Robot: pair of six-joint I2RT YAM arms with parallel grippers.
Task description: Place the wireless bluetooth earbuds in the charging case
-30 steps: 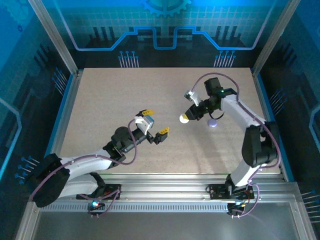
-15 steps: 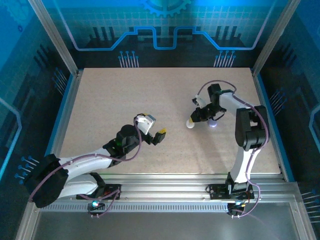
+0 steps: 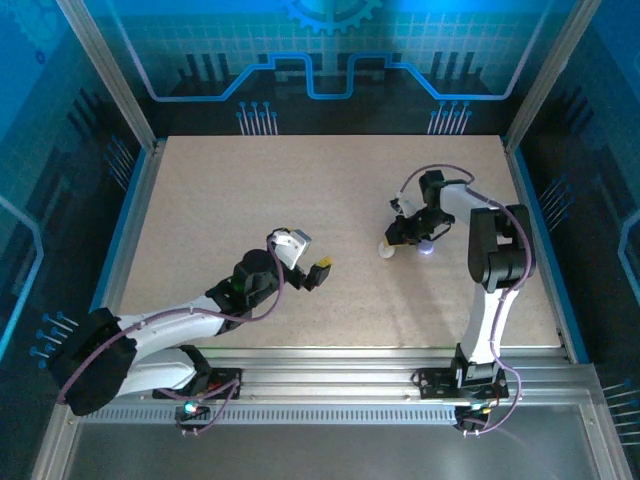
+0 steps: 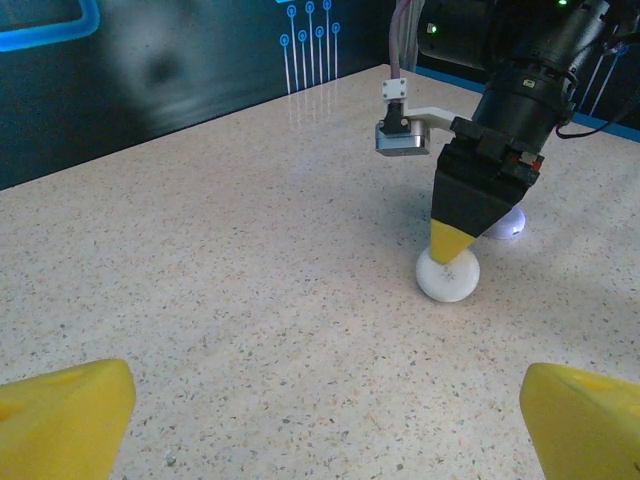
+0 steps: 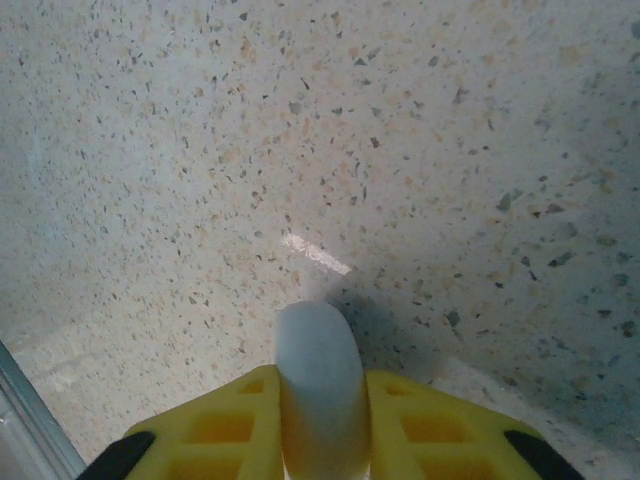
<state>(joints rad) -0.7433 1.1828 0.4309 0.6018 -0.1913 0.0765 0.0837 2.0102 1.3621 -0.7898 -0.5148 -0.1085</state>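
tabletop [image 3: 300, 200]: beige, speckled | walls [image 3: 200, 40]: blue circuit print | frame posts [image 3: 106, 72]: aluminium | front rail [image 3: 330, 368]: silver

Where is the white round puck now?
In the top view, the white puck sits on the table, right of centre, gripped by the right hand, with a pale purple puck just to its right.

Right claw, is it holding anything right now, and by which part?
The right claw pinches a white round puck between its fingertips by two opposite sides, low at the table.
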